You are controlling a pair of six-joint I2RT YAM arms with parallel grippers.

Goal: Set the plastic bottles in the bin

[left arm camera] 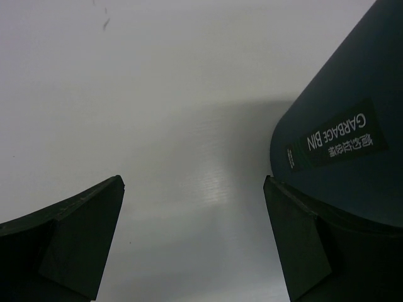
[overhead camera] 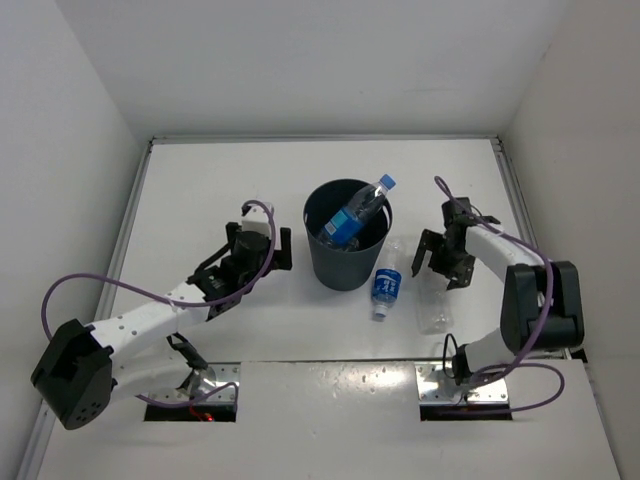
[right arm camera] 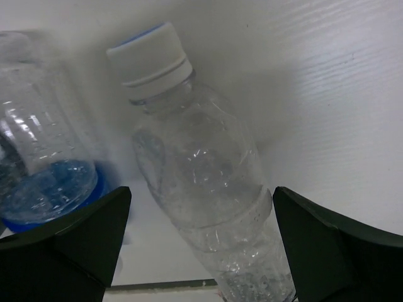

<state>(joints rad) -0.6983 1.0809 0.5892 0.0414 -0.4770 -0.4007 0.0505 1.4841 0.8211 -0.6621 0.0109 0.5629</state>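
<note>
The dark grey bin [overhead camera: 346, 262] stands mid-table. A blue-labelled, blue-capped bottle [overhead camera: 362, 208] leans in it, neck over the rim. A second blue-labelled bottle [overhead camera: 385, 287] lies on the table just right of the bin. A clear, white-capped bottle [overhead camera: 433, 307] lies beside it. My right gripper [overhead camera: 444, 266] is open over the clear bottle's upper end. In the right wrist view the clear bottle [right arm camera: 208, 182] lies between the fingers of my right gripper [right arm camera: 201, 190]. My left gripper [overhead camera: 264, 243] is open and empty just left of the bin [left arm camera: 340, 145].
White walls close the table at the back and both sides. In the right wrist view the blue-labelled bottle [right arm camera: 44, 176] lies close at the left of the clear one. The left wrist view shows bare tabletop between my fingers [left arm camera: 82, 233].
</note>
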